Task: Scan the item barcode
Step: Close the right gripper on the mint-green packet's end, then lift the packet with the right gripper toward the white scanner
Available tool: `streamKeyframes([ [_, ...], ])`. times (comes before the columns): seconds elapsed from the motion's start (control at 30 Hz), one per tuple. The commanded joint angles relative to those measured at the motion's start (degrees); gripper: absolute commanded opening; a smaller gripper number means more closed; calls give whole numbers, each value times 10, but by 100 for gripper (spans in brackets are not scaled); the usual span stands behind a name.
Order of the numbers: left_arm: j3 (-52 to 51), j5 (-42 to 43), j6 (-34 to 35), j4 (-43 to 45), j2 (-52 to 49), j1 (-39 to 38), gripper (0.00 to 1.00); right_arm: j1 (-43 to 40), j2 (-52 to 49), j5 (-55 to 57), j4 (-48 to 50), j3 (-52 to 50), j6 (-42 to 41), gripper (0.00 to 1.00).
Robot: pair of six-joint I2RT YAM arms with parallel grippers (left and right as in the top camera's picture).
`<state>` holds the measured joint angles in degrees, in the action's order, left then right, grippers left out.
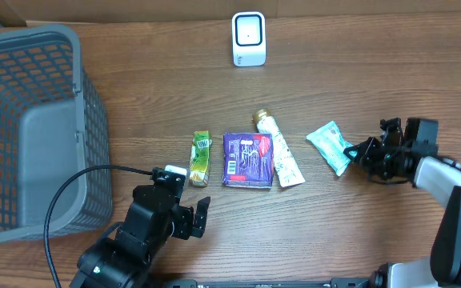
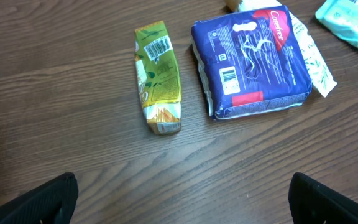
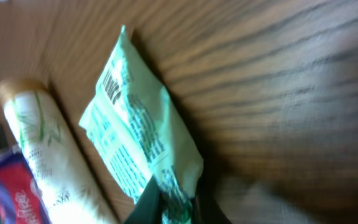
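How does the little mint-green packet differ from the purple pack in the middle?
The mint-green packet is smaller and flatter; the purple pack is a bulkier block. The right end effector pinches the packet's end; the pack lies free of both arms. Both show a barcode.

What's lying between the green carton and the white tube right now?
Only the purple pack lies between the green carton and the white tube; the overhead view shows all three in a row.
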<state>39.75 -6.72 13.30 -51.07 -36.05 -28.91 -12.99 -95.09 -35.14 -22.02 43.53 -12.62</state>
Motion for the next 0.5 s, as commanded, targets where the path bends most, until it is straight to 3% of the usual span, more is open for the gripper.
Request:
streamKeyframes([
  [0.0,-2,-8,-9,1,2,-5,100,2,-1,-27,-71,82,83,4],
  [0.27,-2,-8,-9,1,2,-5,100,2,0,-38,-313,265,210,4],
  [0.47,-2,-8,-9,1,2,-5,100,6,5,-100,-435,386,314,4],
])
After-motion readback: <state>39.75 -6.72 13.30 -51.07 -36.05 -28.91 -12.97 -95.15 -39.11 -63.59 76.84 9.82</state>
